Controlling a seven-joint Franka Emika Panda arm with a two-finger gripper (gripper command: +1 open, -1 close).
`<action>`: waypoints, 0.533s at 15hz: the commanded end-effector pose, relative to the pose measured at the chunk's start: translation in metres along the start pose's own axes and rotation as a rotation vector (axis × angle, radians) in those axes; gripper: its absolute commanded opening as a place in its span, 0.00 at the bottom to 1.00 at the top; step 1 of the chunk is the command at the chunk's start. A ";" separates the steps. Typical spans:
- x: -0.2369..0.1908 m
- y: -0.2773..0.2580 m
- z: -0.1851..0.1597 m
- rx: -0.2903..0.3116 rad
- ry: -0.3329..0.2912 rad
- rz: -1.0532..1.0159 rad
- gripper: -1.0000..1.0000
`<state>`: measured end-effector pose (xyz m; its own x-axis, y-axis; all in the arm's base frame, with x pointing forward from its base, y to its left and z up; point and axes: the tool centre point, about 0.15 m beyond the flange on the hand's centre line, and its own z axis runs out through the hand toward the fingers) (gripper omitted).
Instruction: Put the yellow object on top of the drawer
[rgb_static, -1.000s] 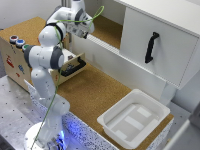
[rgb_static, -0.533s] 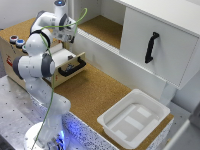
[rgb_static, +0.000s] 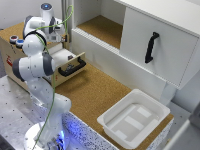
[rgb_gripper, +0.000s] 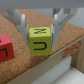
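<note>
Yellow object (rgb_gripper: 40, 42), cube marked "U", gripped between fingers of gripper (rgb_gripper: 40, 31), jaws closed partway on its sides; held just above cork top of drawer (rgb_static: 30, 62); red block (rgb_gripper: 5, 46) seen beside gripper.

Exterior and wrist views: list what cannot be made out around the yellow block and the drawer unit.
- Exterior view: the yellow block and the gripper are hidden behind the arm.
- Exterior view: the drawer unit's buttons are partly hidden behind the arm.
- Wrist view: the red block is cut off by the frame edge.
- Wrist view: whether the yellow block rests on the cork is unclear.
</note>
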<state>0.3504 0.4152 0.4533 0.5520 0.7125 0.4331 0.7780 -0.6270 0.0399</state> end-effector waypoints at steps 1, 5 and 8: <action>0.040 0.007 0.025 0.115 -0.021 -0.169 0.00; 0.042 0.001 0.025 0.189 -0.080 -0.311 0.00; 0.034 -0.005 0.030 0.207 -0.115 -0.342 1.00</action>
<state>0.3705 0.4456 0.4385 0.3375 0.8509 0.4027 0.9130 -0.4000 0.0799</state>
